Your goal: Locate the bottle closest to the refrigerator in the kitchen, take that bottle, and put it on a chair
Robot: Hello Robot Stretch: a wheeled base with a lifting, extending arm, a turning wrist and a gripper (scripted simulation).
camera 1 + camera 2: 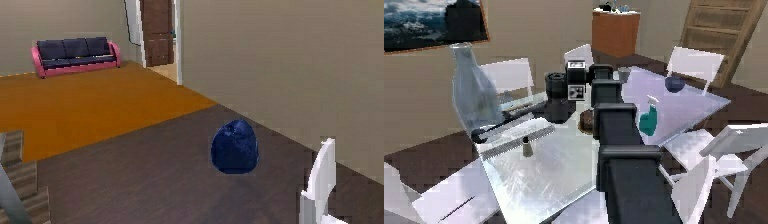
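A tall, translucent blue-grey bottle (469, 88) hangs at the far end of my gripper (485, 133), just off the glass table's (574, 170) left corner, so the gripper holds the bottle. The dark arm bar (622, 150) reaches out over the tabletop. White chairs ring the table: one (509, 76) behind the bottle, one (694, 65) at the far right, and one (729, 150) at the near right. Another white chair (325, 185) stands at the forward view's lower right.
On the table stand a small shaker (529, 148), a teal object (649, 122) and a dark bowl (674, 85). A wooden cabinet (616, 35) stands beyond. Ahead lie a blue beanbag (234, 147), an orange floor area, a pink sofa (75, 55) and a wooden door (158, 30).
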